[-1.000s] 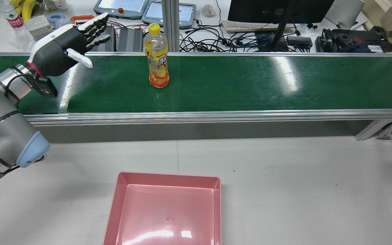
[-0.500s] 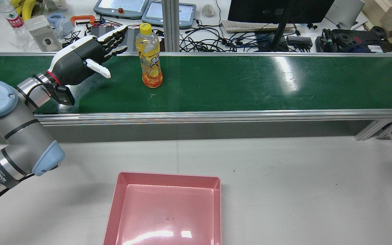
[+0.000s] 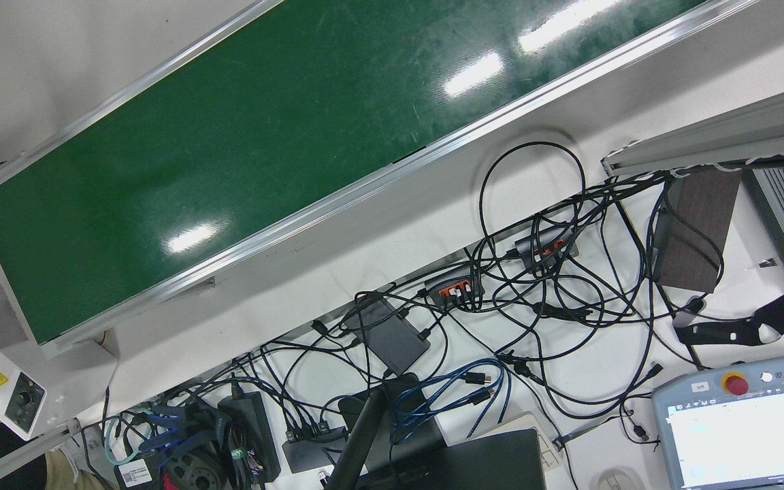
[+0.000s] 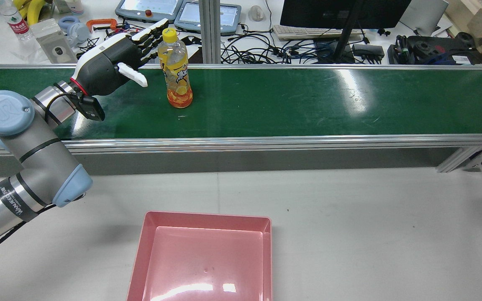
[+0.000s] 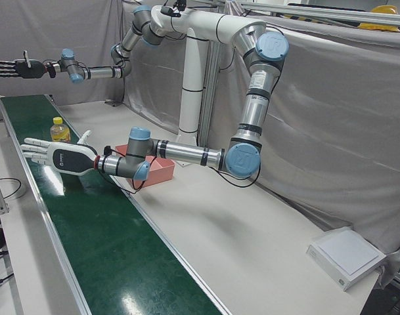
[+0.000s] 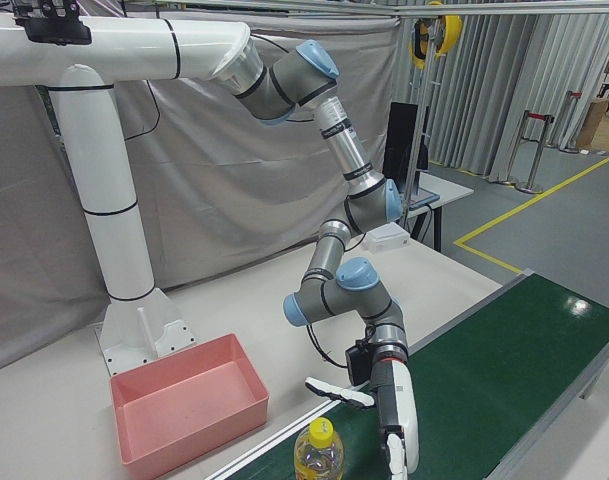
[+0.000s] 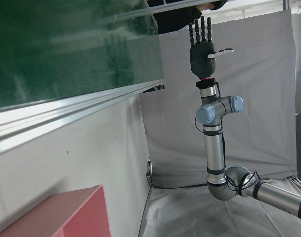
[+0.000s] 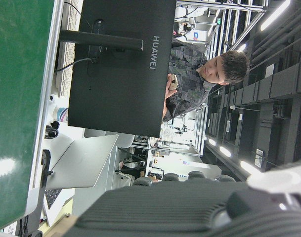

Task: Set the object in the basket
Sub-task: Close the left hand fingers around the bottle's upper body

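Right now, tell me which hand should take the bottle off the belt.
Left. The left hand is open right beside the bottle on the green belt, while the right hand is raised far down the line.

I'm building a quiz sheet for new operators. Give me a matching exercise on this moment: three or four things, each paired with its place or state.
Things:
1. bottle
2. pink basket
3. left hand
4. right hand

States:
a. empty, on the grey table
b. open, beside the bottle
c. upright on the green belt
d. open, raised far down the belt

Pairs: 1-c, 2-a, 3-b, 4-d
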{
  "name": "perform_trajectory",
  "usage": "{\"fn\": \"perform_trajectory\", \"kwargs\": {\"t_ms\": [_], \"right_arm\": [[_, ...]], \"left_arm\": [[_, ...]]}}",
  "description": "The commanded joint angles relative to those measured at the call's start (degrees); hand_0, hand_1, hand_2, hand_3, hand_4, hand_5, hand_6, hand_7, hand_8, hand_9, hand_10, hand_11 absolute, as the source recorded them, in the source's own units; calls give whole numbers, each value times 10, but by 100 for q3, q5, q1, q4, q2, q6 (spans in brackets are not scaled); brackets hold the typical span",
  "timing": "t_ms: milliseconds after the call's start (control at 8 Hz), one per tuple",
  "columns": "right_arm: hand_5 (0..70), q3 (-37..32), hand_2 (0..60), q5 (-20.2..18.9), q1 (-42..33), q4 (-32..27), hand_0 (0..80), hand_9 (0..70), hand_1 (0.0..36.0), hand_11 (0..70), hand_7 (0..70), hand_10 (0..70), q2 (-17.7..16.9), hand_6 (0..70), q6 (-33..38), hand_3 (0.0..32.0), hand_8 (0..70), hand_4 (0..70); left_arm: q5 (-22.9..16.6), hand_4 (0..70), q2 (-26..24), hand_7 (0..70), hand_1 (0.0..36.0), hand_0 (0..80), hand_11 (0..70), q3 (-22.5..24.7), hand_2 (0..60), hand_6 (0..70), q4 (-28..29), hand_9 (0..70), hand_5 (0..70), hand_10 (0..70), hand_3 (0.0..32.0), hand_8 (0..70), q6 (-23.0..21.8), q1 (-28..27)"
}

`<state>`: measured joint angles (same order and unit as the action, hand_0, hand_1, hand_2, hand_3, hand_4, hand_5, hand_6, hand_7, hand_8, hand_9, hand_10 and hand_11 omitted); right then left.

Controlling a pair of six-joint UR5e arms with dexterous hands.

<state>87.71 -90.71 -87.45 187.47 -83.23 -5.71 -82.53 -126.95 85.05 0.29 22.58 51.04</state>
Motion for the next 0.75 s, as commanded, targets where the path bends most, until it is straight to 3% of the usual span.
{"fn": "perform_trajectory", "kwargs": {"t_ms": [0, 625], "right_arm": [[0, 0, 0, 0, 0, 0, 0, 0, 0, 0, 0, 0, 0, 0, 0, 0, 0, 0], [0, 0, 0, 0, 0, 0, 0, 0, 0, 0, 0, 0, 0, 0, 0, 0, 0, 0]], "left_arm": [[-8, 54, -206, 0, 46, 505, 98, -147, 0, 0, 33, 0, 44, 58, 0, 0, -17, -7], [-26, 61, -251, 0, 57, 505, 107, -182, 0, 0, 6, 23, 65, 64, 0, 1, -26, 2]]}}
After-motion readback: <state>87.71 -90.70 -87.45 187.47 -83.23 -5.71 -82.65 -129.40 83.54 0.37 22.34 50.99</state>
